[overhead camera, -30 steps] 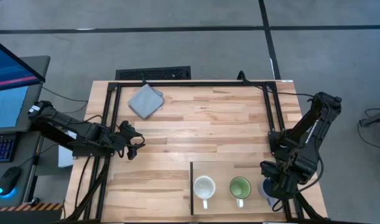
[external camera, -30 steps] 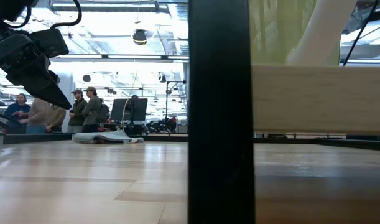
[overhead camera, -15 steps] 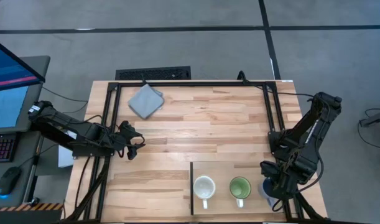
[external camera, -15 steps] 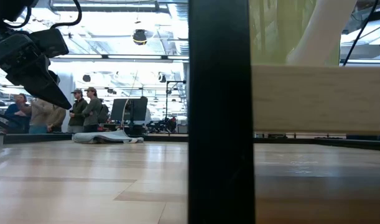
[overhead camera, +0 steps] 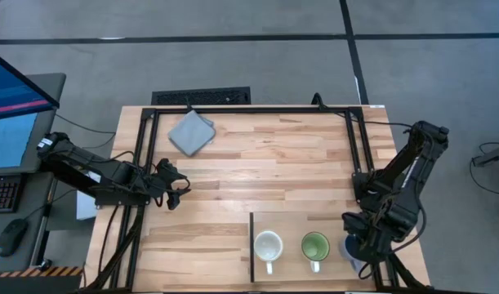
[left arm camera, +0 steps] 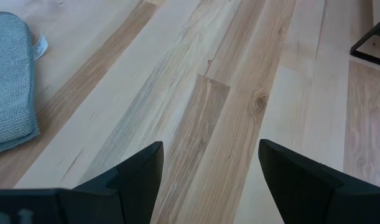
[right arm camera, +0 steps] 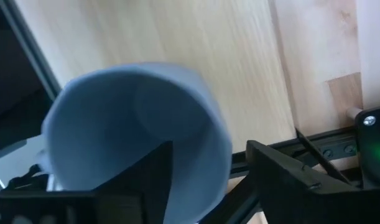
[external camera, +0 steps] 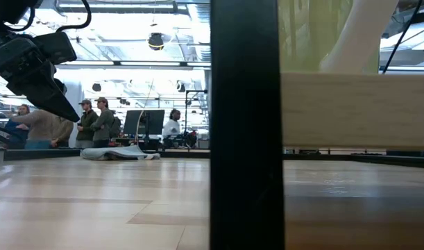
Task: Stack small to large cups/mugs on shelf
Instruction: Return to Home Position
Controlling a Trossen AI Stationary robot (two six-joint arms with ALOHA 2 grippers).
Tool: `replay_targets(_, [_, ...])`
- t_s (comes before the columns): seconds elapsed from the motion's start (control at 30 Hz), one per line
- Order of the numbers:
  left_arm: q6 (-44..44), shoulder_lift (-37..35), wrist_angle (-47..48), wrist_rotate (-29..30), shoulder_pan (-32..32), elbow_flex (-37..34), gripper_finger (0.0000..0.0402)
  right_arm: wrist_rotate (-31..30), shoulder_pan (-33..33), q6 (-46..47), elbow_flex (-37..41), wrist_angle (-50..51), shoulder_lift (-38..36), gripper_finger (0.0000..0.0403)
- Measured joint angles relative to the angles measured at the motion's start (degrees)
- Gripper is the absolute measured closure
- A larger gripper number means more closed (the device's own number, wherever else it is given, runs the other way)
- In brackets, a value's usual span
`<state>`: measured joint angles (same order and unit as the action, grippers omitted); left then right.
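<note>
Three mugs stand in a row on the pale shelf panel at the table's near right. They are the cream-white mug, the green mug and, at the right end, the blue-grey mug. My right gripper hangs over the blue-grey mug and hides much of it. In the right wrist view this gripper is open and straddles the wall of the mug. My left gripper waits open above bare planks at the table's left. My right gripper comes at the blue-grey mug from above. One finger is inside its mouth and the other finger is outside, with the mug's wall in the gap between them. Whether either finger touches the wall, I cannot tell.
A grey folded cloth lies near the far left corner and also shows as cloth ahead of the left gripper. The black table frame runs close beside the blue-grey mug. A dark upright bar blocks the middle of the low view. People stand far behind the table.
</note>
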<state>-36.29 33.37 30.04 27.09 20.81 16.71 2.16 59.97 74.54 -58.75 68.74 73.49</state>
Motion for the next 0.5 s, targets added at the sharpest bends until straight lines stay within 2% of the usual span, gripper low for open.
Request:
replay_targets(0.17, [0.0, 0.0, 0.0, 0.0, 0.0, 0.0, 0.0148, 0.1, 0.0, 0.0, -1.5, 0.3, 0.0, 0.0173])
replay_targets(0.5, [0.0, 0.0, 0.0, 0.0, 0.0, 0.0, 0.0148, 0.0, 0.0, 0.0, -4.3, 8.2, 0.0, 0.0173])
